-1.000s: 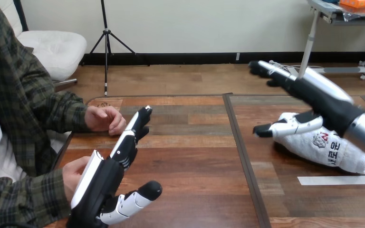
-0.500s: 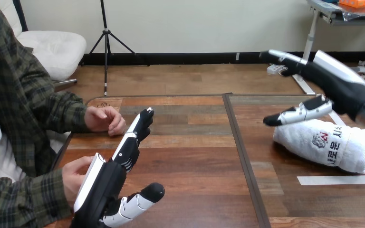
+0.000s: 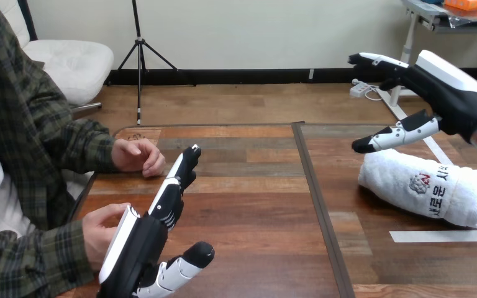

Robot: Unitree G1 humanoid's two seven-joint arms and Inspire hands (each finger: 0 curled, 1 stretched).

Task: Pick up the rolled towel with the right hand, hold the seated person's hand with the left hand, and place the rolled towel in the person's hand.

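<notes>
The rolled white towel lies on the table at the right, with print near its right end. My right hand hovers open above and behind it, fingers stretched to the left and thumb pointing down-left, clear of the cloth. My left hand stands open at the lower left, fingers straight and pointing away, thumb out to the right. The person's near hand rests against the back of it at the table's left edge. The person's far hand lies on the table further back.
A dark seam runs down the wooden table between the two halves. A strip of white tape lies in front of the towel. Bare wood spreads between my left hand and the towel.
My right hand has shifted a little to the right at the same height, leaving the roll lying on the table. My left hand and the person's hands have barely moved.
</notes>
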